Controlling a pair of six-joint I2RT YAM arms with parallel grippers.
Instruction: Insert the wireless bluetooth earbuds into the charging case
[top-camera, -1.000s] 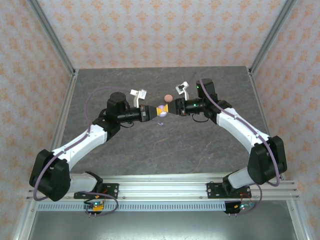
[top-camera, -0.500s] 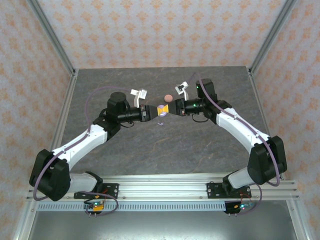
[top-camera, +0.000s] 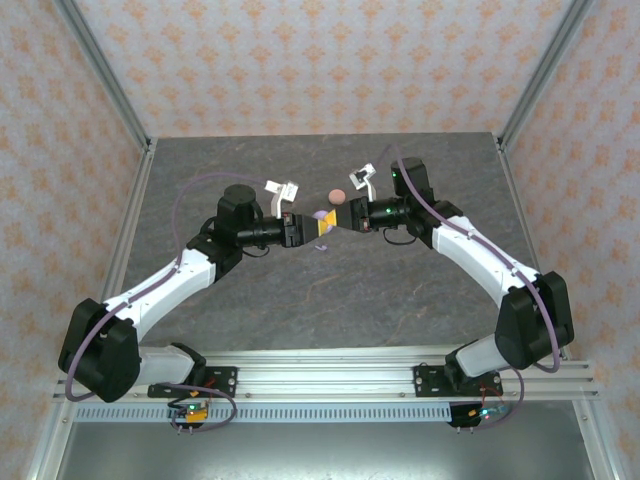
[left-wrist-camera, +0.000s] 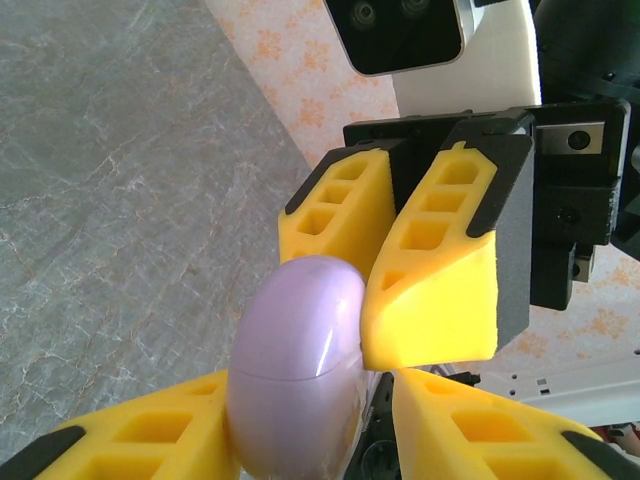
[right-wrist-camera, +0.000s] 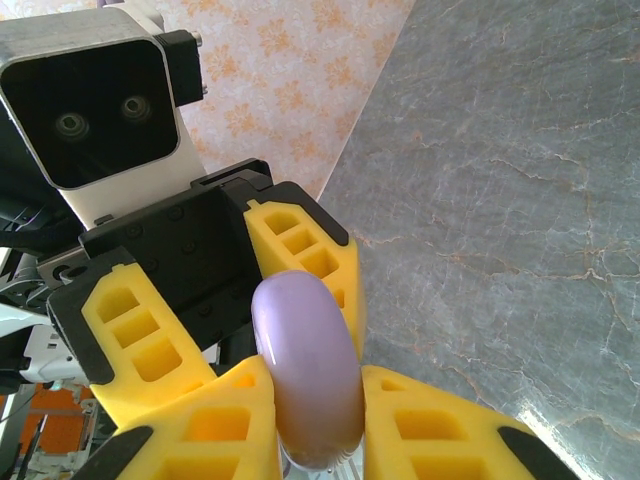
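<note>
The right end effector (right-wrist-camera: 312, 385) is clamped on the two flat faces of the lilac charging case (right-wrist-camera: 300, 330), which it holds in the air above the desk (top-camera: 300, 300). The left end effector (left-wrist-camera: 305, 400) faces it head-on. Its jaws stand apart: one finger appears to rest against the case and the other is clear of it, so the grip is judged to lie with the right arm alone.

The case is a smooth, glossy, rounded pod with its lid shut and a seam across its body. Its long axis runs roughly across the line joining the two arms.

Just below the pair, toward the arm bases, a tiny lilac earbud (top-camera: 322, 248) lies on the desk, about equally near both arms. Its stem direction is too small to tell. The unladen left arm is judged free to descend for it. A pink disc (top-camera: 338, 195) lies just beyond.
</note>
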